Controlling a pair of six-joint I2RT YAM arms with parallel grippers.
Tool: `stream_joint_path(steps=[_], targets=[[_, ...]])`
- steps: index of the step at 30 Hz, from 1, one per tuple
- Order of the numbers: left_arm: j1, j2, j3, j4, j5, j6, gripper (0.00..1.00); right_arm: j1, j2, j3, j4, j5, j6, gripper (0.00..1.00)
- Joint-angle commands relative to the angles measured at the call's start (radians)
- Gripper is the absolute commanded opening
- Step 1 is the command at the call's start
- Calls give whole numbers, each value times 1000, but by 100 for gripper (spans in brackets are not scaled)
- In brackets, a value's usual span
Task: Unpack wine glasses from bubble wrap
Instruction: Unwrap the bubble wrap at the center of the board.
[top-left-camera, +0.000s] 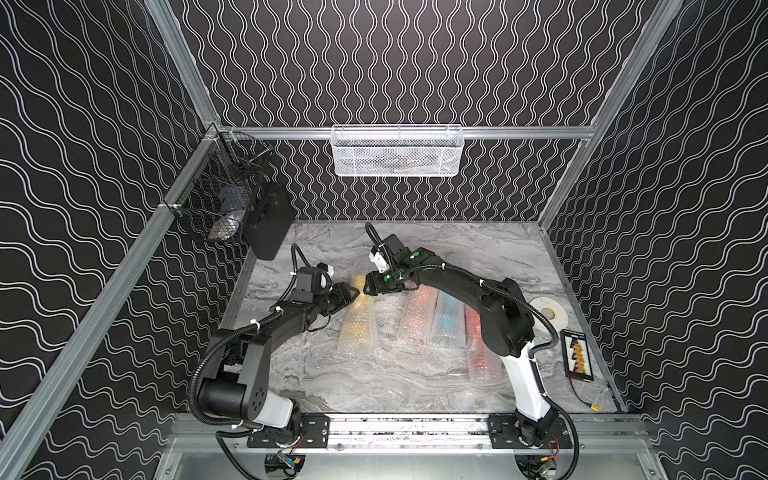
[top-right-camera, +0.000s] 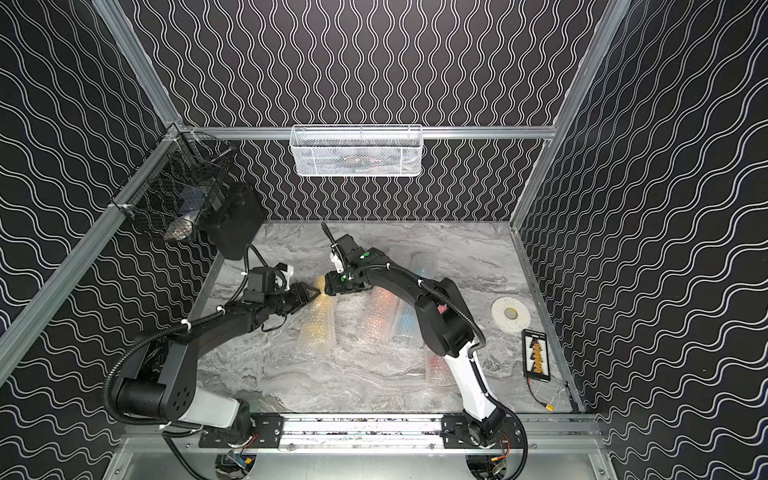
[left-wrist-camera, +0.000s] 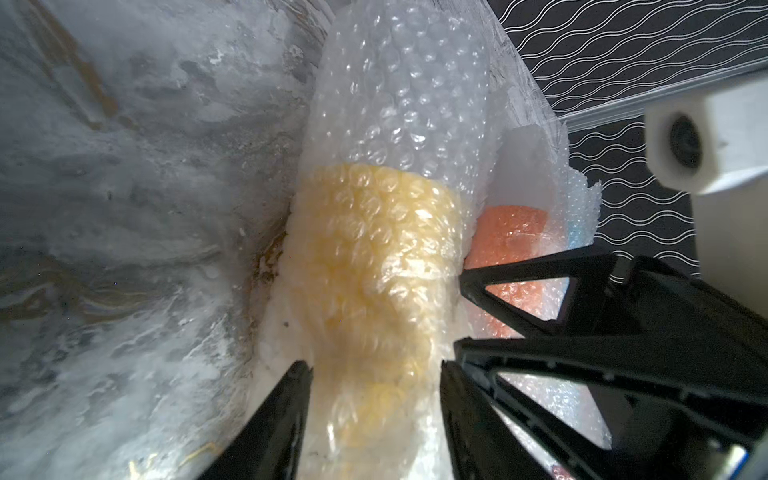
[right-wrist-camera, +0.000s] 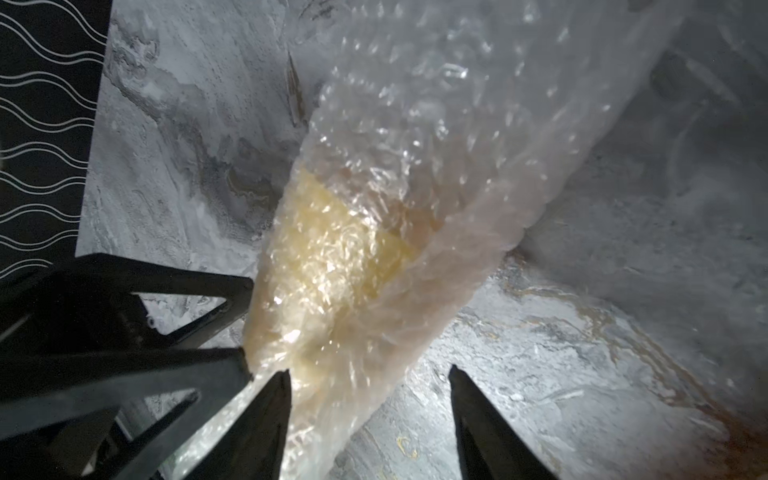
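Four tubes of bubble wrap lie side by side on the marble table. Yellow (top-left-camera: 357, 324), orange (top-left-camera: 417, 311), light blue (top-left-camera: 449, 318) and red (top-left-camera: 482, 353) show through them; the wine glasses themselves are only coloured shapes inside. Both grippers meet at the far end of the yellow tube (top-right-camera: 318, 320). My left gripper (left-wrist-camera: 372, 368) has a finger pressed on each side of the yellow tube (left-wrist-camera: 374, 270). My right gripper (right-wrist-camera: 368, 374) is open; the same tube (right-wrist-camera: 332, 270) lies against one finger, with bare table before the other.
A white tape roll (top-left-camera: 548, 313) and a black device with a cable (top-left-camera: 575, 355) lie at the table's right edge. A black case (top-left-camera: 268, 226) stands at the back left under a black wire basket (top-left-camera: 220, 199). A white mesh basket (top-left-camera: 397, 151) hangs on the back wall.
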Motion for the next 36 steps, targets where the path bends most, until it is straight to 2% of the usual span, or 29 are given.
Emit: stream_joint_path(steps=[1,10,13,18,23,32,35,36], targets=[[-3,-4,10,14,3,-3,54,4,7,15,-38,30,-4,52],[-3,-13,4,15,3,-5,55,0,-3,-4,-35,29,-14,33],[-4,-22,5,7,3,-2,55,0,-4,-6,-30,15,-11,23],[-16,-15,36,-42,-8,27,63,0,-14,-13,-13,-12,-15,19],[-44,22,72,-69,-17,46,63,0,-25,-22,-4,-23,-17,17],[-88,59,108,-112,-61,76,46,-1,-39,-35,9,-38,-20,17],[-98,63,117,-121,-70,84,38,-2,-31,-32,2,-35,-23,17],[-100,63,118,-126,-72,89,31,-2,-32,-32,2,-33,-23,17]])
